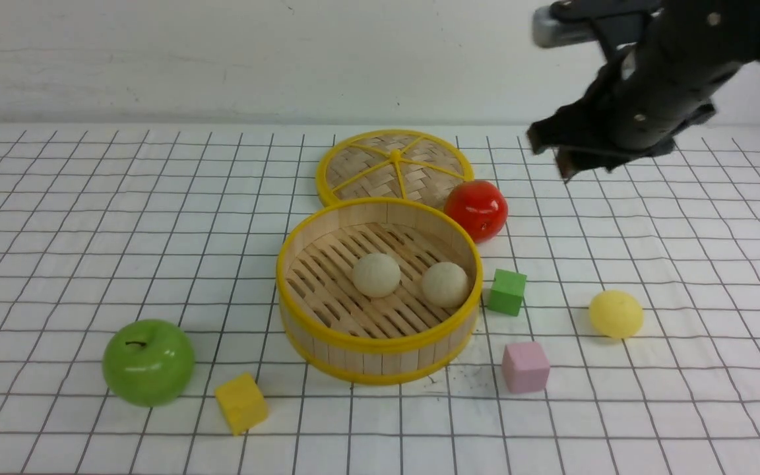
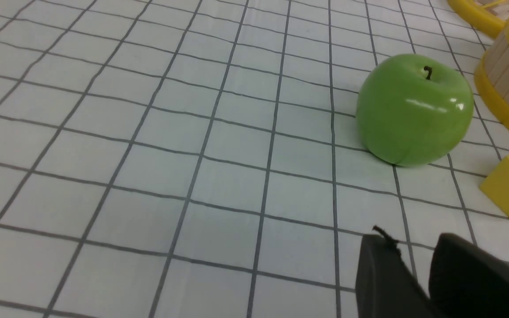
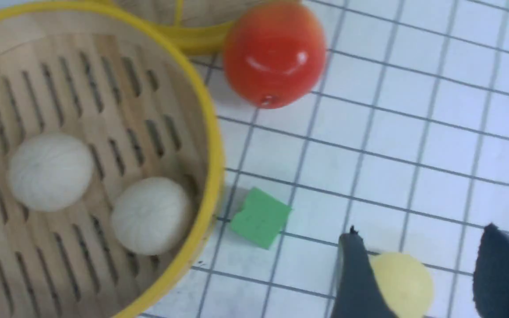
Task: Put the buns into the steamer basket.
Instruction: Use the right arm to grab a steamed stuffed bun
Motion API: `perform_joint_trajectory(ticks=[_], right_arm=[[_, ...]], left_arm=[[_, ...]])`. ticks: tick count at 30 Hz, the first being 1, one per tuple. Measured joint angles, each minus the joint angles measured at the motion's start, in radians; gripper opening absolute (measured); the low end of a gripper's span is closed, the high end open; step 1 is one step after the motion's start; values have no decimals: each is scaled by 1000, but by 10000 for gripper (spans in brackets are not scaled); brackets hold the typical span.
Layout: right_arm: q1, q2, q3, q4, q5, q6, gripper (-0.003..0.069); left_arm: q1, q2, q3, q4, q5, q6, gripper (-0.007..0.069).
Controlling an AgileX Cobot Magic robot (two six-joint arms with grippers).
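Note:
The steamer basket (image 1: 380, 344) stands mid-table with two beige buns (image 1: 376, 274) (image 1: 445, 284) on its slatted floor. A pale yellow bun (image 1: 615, 314) lies on the cloth to the basket's right. My right gripper (image 1: 548, 155) hangs open high above the table, behind and above that bun. In the right wrist view the yellow bun (image 3: 407, 282) shows far below, between the spread fingers of the gripper (image 3: 421, 232), and nothing is held. My left gripper (image 2: 413, 240) is out of the front view. It hovers over the cloth short of the green apple, a narrow gap between its fingers, empty.
The woven lid (image 1: 393, 165) lies behind the basket, with a glossy red fruit (image 1: 476, 209) beside it. A green cube (image 1: 507, 291) and a pink cube (image 1: 525, 367) sit between the basket and the yellow bun. A green apple (image 1: 148, 361) and a yellow cube (image 1: 241, 402) lie front left.

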Motion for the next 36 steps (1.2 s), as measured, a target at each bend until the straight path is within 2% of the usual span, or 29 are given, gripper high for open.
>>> perform_joint_trajectory(ticks=[5,9,15,22,36], right_arm=[[-153,-42,130,104,-9,11,365],[-206,-33,252,196,-81,14,352],[-212,19,348,295,-228,14,290],[-212,115,352,289,-302,14,225],[-212,207,347,272,-359,14,216]], left_arm=[[0,0,0,0,0,0,175],[0,0,0,0,0,0,179],[0,0,0,0,0,0,186],[0,0,0,0,0,0,196],[0,0,0,0,0,0,202]])
